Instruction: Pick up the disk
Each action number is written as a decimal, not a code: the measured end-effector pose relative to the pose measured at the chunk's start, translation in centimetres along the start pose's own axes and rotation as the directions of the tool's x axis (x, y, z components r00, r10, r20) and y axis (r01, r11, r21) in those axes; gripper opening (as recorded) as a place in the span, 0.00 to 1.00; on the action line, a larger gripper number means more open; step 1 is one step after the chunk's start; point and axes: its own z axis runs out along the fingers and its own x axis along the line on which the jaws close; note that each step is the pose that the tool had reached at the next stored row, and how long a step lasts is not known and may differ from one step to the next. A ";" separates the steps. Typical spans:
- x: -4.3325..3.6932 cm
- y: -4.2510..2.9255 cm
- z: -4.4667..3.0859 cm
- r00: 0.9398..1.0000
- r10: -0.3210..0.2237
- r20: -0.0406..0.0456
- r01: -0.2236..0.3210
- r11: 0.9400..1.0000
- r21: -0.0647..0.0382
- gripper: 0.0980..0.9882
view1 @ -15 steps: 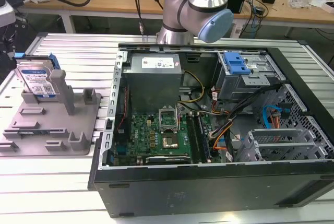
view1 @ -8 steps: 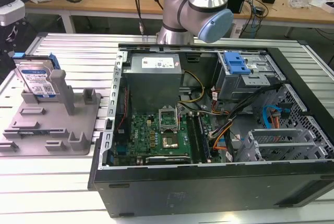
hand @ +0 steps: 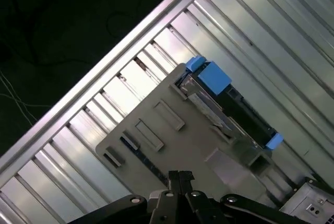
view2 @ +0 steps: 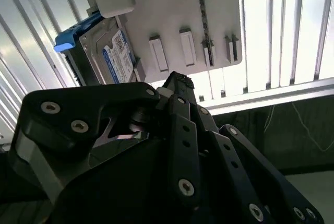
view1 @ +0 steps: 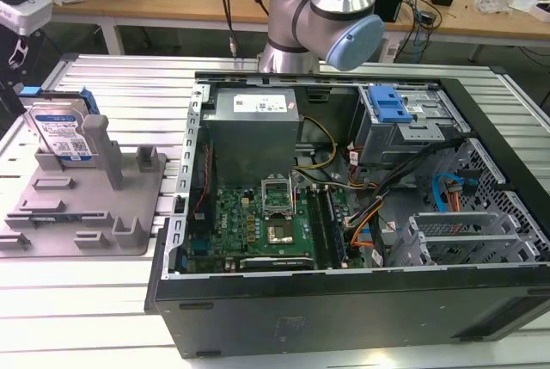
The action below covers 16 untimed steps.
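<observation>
Slatted metal table (view1: pixel 86 300), on which everything rests. An open computer case (view1: pixel 344 322) is laid on its side across the middle of it. The robot arm (view1: pixel 326 16) is seen behind the case in the exterior view.

A grey holder tray (view1: pixel 86 214) is set just beside the case, at the exterior view's left. It is also seen from above in both wrist views (view2: pixel 172 4) (hand: pixel 172 145).

The disk (view1: pixel 64 132) is stood on edge in a slot at the tray's far corner, label face outward. Its upper edge and blue rails are left free, as both wrist views show (view2: pixel 112 54) (hand: pixel 214 77).

The gripper (view2: pixel 177 80) (hand: pixel 180 176) is held above the tray, apart from the disk. Its fingers are brought together at the tips, and nothing is held between them.

The disk is judged stiff, dense for its size and sensitive to knocks, and its smooth metal faces are likely to be slippery. Hold is best taken across the two broad faces near the exposed upper edge, where the tray's posts are cleared. A firm, centred hold is advised so that the disk is not tilted in its slot.
</observation>
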 end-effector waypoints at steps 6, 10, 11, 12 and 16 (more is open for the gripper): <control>0.00 0.00 0.01 0.992 -0.124 -0.005 0.124 0.992 0.000 0.01; 0.00 0.00 0.03 0.979 -0.202 -0.008 0.202 0.979 -0.001 0.15; 0.00 0.00 0.03 0.975 -0.220 -0.008 0.220 0.975 -0.001 0.15; 0.00 0.00 0.05 0.966 -0.258 -0.010 0.258 0.966 -0.001 0.29; 0.00 -0.01 0.16 0.925 -0.381 -0.015 0.381 0.925 -0.003 0.43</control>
